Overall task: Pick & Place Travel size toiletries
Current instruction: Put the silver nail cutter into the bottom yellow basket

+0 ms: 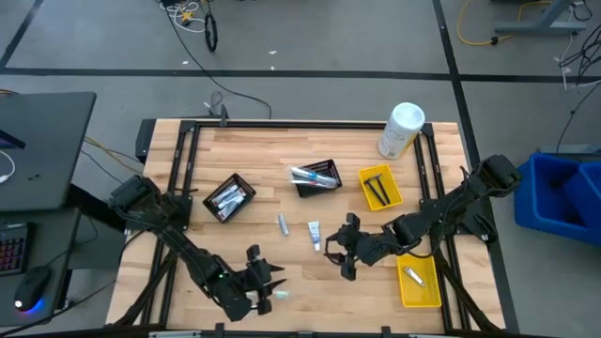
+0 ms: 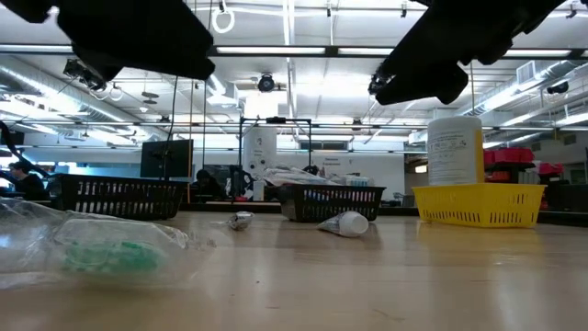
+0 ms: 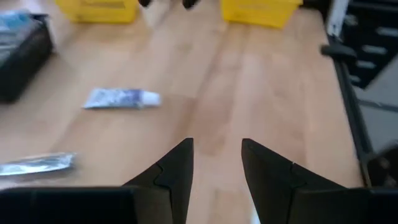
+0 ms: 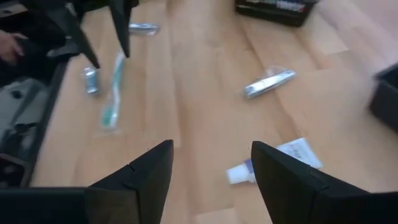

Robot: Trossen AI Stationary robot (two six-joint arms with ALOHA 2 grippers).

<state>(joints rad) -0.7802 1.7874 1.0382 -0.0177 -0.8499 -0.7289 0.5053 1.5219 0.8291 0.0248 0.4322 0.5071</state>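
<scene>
A white-blue toothpaste tube [image 1: 315,234] [image 3: 121,98] [image 4: 273,162] and a silvery packet [image 1: 281,223] [image 4: 268,83] lie flat mid-table. A wrapped toothbrush with green bristles [image 1: 278,294] [image 4: 112,93] [image 2: 101,248] lies near the near edge. My left gripper [image 1: 266,274] [image 3: 216,163] is open, above the table beside the toothbrush, pointing toward the right edge. My right gripper [image 1: 336,247] [image 4: 211,168] is open, hovering just right of the toothpaste tube and pointing left. More toiletries lie in the two black baskets and the near yellow tray.
Two black mesh baskets [image 1: 228,197] [image 1: 316,176] sit toward the far side, with a yellow tray [image 1: 379,186] right of them and another [image 1: 420,284] near the right front corner. A big white canister [image 1: 402,130] stands at the far right. Bare wood lies between the grippers.
</scene>
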